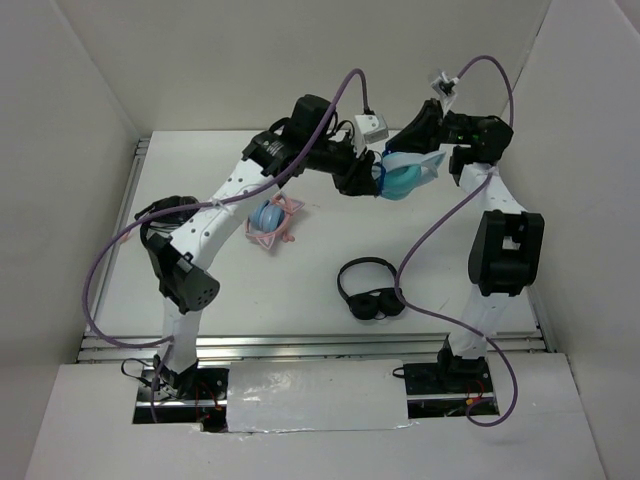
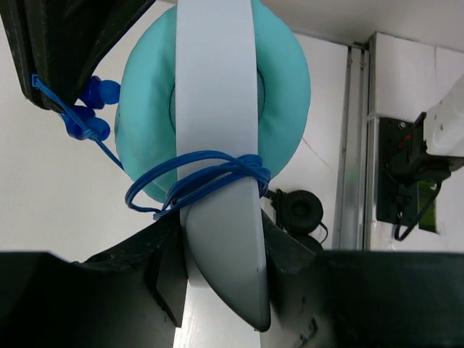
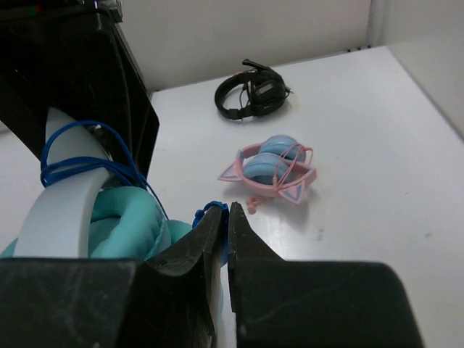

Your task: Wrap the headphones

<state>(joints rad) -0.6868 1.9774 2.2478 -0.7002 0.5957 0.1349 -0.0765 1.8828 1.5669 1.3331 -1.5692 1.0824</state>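
The teal headphones (image 1: 408,178) hang in the air over the back middle of the table, between both grippers. My left gripper (image 1: 368,180) is shut on their pale grey headband (image 2: 217,109), just below the teal cups (image 2: 286,87). The blue cable (image 2: 210,170) is wound in several loops around the headband next to the left jaws. My right gripper (image 3: 228,217) is shut on the blue cable end near the plug (image 2: 94,109), close beside the teal cup (image 3: 123,228). In the top view the right gripper (image 1: 405,142) sits just above the headphones.
A blue-cupped pair with a pink cat-ear band (image 1: 270,222) lies on the table at left of centre, below the left forearm. Plain black headphones (image 1: 370,290) lie near the front middle. White walls enclose the table, and a metal rail (image 1: 300,345) runs along the near edge.
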